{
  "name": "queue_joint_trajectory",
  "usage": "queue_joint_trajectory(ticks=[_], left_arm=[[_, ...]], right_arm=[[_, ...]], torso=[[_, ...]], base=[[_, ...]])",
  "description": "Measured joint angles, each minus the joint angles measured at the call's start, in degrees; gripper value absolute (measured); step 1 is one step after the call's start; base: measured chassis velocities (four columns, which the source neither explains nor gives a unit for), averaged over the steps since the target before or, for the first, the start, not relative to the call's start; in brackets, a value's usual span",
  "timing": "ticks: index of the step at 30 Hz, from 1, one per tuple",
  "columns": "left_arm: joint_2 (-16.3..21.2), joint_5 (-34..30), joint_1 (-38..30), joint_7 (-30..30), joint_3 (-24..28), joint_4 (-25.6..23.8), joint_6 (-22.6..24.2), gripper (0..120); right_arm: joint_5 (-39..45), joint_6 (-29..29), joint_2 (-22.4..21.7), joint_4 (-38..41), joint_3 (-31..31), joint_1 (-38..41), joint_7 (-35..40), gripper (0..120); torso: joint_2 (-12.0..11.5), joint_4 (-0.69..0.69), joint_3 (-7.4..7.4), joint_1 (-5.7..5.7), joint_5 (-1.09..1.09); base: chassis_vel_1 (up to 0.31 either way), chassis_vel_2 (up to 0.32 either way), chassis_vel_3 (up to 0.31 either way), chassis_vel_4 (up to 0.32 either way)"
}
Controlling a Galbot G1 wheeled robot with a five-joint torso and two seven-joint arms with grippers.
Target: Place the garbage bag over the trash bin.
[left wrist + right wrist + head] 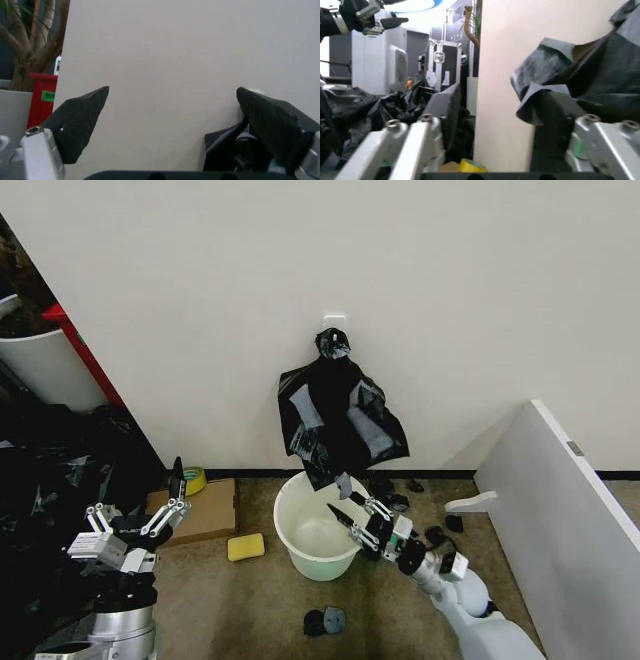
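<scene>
The garbage bag (pixel 340 418) is hanging flat against the far wall, knotted at its top under a small white wall hook (pixel 335 319), w/ its ragged lower edge dangling just above the far rim of the trash bin (pixel 300 548). The bin is sitting upright on the floor near the wall, mouth open, nothing draped over it yet.

Right gripper (pixel 347 500) is reaching in from the near right, hovering over the bin's right rim, fingers spread apart. One fingertip is sitting at the bag's bottom edge; can't tell if it's touching. In the right wrist view the bag (pixel 580 78) is hanging close beside one finger, not pinched between the two.

Left gripper (pixel 178 490) is sitting well to the left of the bin, raised, fingers wide apart and holding nothing.

On the floor: yellow sponge (pixel 245 547) just left of the bin, cardboard box (pixel 205 512) w/ a tape roll (pixel 193 479) beyond it, black plastic heap (pixel 45 500) at far left.
</scene>
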Motion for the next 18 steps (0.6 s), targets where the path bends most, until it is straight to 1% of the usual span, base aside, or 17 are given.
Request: queue_joint_trajectory(ticks=[2,4,6,7,9,11,13,14,16,18], left_arm=[[0.2,-0.2,-0.2,0.0,0.0,0.2,-0.1,100],[0.4,-0.3,-0.4,0.0,0.0,0.2,-0.1,100],[0.4,-0.4,-0.6,0.0,0.0,0.4,-0.1,100],[0.4,-0.4,-0.6,0.0,0.0,0.4,-0.1,100],[0.5,-0.5,-0.8,0.0,0.0,0.7,-0.1,100],[0.7,-0.6,-1.0,0.0,0.0,1.0,-0.1,100],[0.9,-0.8,-1.2,0.0,0.0,1.1,-0.1,100],[0.9,-0.8,-1.2,0.0,0.0,1.1,-0.1,100],[0.9,-1.0,-1.4,0.0,0.0,1.2,0.0,100],[0.9,-1.1,-1.5,0.0,0.0,1.4,0.0,100]], right_arm=[[-1.0,1.0,-0.8,0.1,0.7,-1.0,1.9,64],[-3.1,1.5,-1.1,-0.1,1.0,-1.7,5.5,71],[-7.6,1.7,-1.3,0.2,1.2,-2.4,12.9,81],[-7.6,1.7,-1.3,0.2,1.2,-2.4,12.9,81],[-11.5,1.3,-1.4,1.1,1.8,-3.1,19.5,89],[-13.7,0.9,-1.9,1.7,2.3,-3.7,23.3,96],[-15.3,0.3,-2.3,2.3,2.1,-3.9,26.8,99],[-15.3,0.3,-2.3,2.3,2.1,-3.9,26.8,99],[-17.5,-1.8,-2.4,3.8,1.2,-3.9,33.6,100],[-18.6,-3.1,-2.2,4.6,0.5,-3.4,37.0,100]], torso=[[0.0,-0.01,0.0,0.0,-0.01],[0.0,-0.01,0.0,0.0,0.0],[0.0,0.0,0.0,0.0,0.0],[0.0,0.0,0.0,0.0,0.0],[0.0,0.0,0.0,0.0,0.01],[0.0,-0.01,0.0,0.0,-0.01],[0.0,-0.01,0.0,0.0,0.0],[0.0,-0.01,0.0,0.0,0.0],[0.0,-0.01,0.0,0.0,0.0],[0.0,-0.01,0.0,0.0,-0.01]], base=[[0.0,0.0,0.0,0.0],[0.0,0.0,0.0,0.0],[0.0,0.0,0.0,0.0],[0.0,0.0,0.0,0.0],[0.0,0.0,0.0,0.0],[0.0,0.0,0.0,0.0],[0.0,0.0,0.0,0.0],[0.0,0.0,0.0,0.0],[0.0,0.0,0.0,0.0],[0.0,0.0,0.0,0.0]])
